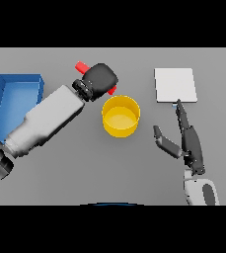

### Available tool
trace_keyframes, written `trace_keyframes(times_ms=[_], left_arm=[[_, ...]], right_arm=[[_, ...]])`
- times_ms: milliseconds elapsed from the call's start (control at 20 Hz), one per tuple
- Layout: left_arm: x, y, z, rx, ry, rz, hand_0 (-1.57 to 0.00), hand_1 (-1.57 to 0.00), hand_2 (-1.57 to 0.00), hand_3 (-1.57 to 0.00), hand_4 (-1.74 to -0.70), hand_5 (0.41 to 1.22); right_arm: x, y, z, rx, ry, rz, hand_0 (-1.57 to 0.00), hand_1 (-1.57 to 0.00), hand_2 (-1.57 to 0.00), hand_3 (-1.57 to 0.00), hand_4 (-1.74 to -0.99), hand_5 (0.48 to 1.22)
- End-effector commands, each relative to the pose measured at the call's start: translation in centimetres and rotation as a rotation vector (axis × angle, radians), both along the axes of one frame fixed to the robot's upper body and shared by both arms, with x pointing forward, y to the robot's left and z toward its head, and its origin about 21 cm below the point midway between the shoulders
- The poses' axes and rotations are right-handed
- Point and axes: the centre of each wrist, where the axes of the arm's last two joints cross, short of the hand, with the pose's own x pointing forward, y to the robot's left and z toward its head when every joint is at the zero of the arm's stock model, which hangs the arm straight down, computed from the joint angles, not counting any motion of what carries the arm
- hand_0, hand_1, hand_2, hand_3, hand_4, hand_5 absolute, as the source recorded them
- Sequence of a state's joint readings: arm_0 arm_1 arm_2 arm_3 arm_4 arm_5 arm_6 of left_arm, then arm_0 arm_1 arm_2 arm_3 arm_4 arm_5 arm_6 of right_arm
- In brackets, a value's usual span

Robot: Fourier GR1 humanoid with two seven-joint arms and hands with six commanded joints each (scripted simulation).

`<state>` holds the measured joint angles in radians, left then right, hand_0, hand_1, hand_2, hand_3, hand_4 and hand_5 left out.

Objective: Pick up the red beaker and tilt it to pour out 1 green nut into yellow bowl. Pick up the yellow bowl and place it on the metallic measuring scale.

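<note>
The red beaker (82, 66) is mostly hidden inside my left hand (100, 78), whose fingers are curled round it; red shows at the upper left and at the lower right of the hand. It is held tilted just above and left of the yellow bowl (120, 116), which stands at the table's middle. No green nut shows in the bowl or anywhere else. The metallic scale (175, 85), a pale square plate, lies at the back right. My right hand (186, 133) rests open right of the bowl, fingers straight and pointing at the scale's near edge.
A blue bin (16, 85) stands along the left edge of the table, beside my left forearm.
</note>
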<state>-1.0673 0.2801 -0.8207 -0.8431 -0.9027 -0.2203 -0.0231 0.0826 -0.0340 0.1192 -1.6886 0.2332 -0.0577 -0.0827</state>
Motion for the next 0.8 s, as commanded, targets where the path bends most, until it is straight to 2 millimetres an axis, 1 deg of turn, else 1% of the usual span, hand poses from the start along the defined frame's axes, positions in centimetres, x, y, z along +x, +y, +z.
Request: trace_keyframes(times_ms=[0, 100, 150, 200, 250, 300, 350, 400, 450, 550, 650, 750], left_arm=[[0.1, -0.5, 0.3, 0.05, -0.015, -0.007, -1.57, -1.57, -1.57, -1.57, -1.7, 1.217], [0.3, -1.3, 0.2, 0.144, -0.033, -0.032, -1.57, -1.57, -1.57, -1.57, -1.72, 1.219], [0.3, -1.8, 0.5, 0.19, -0.052, -0.045, -1.57, -1.57, -1.57, -1.57, -1.72, 1.219], [0.4, -1.9, 0.8, 0.233, -0.07, -0.047, -1.57, -1.57, -1.57, -1.57, -1.72, 1.219], [0.3, -2.2, 0.8, 0.269, -0.076, -0.059, -1.57, -1.57, -1.57, -1.57, -1.73, 1.22], [0.1, -2.3, 0.4, 0.31, -0.091, -0.076, -1.57, -1.57, -1.57, -1.57, -1.73, 1.22], [0.3, -2.3, 0.5, 0.347, -0.107, -0.093, -1.57, -1.57, -1.57, -1.57, -1.73, 1.22], [0.3, -3.0, 0.7, 0.376, -0.128, -0.114, -1.57, -1.57, -1.57, -1.57, -1.73, 1.22], [0.2, -2.8, 0.4, 0.399, -0.142, -0.145, -1.57, -1.57, -1.57, -1.57, -1.74, 1.22], [0.1, -3.2, -0.1, 0.477, -0.183, -0.188, -1.57, -1.57, -1.57, -1.57, -1.74, 1.221], [0.2, -4.0, 0.4, 0.546, -0.227, -0.233, -1.57, -1.57, -1.57, -1.57, -1.74, 1.221], [0.0, -4.8, 0.2, 0.594, -0.273, -0.26, -1.57, -1.57, -1.57, -1.57, -1.73, 1.221]], right_arm=[[0.0, 0.0, 0.1, -0.004, -0.018, 0.002, 0.0, 0.0, 0.0, 0.0, -1.209, 0.654], [-0.3, -0.3, 0.0, -0.026, -0.022, 0.003, 0.0, 0.0, 0.0, 0.0, -1.193, 0.649], [-0.3, -0.4, -0.1, -0.032, -0.027, 0.004, 0.0, 0.0, 0.0, 0.0, -1.195, 0.647], [-0.2, -0.4, -0.1, -0.029, -0.027, 0.005, 0.0, 0.0, 0.0, 0.0, -1.193, 0.648], [0.2, -0.3, 0.1, -0.034, -0.025, 0.001, 0.0, 0.0, 0.0, 0.0, -1.191, 0.649], [0.1, -0.3, 0.1, -0.045, -0.027, 0.001, 0.0, 0.0, 0.0, 0.0, -1.188, 0.647], [0.1, -0.1, 0.4, -0.042, -0.034, -0.006, 0.0, 0.0, 0.0, 0.0, -1.183, 0.643], [0.0, 0.0, 0.3, -0.033, -0.031, -0.005, 0.0, 0.0, 0.0, 0.0, -1.179, 0.635], [0.1, -0.5, 0.2, -0.033, -0.02, -0.016, 0.0, 0.0, 0.0, 0.0, -1.18, 0.63], [-0.1, 0.1, 0.2, -0.037, -0.021, -0.008, 0.0, 0.0, 0.0, 0.0, -1.169, 0.624], [0.0, -0.2, 0.3, -0.028, -0.016, -0.017, 0.0, 0.0, 0.0, 0.0, -1.164, 0.625], [-0.1, -0.2, 0.2, -0.039, -0.025, -0.013, 0.0, 0.0, 0.0, 0.0, -1.162, 0.627]])
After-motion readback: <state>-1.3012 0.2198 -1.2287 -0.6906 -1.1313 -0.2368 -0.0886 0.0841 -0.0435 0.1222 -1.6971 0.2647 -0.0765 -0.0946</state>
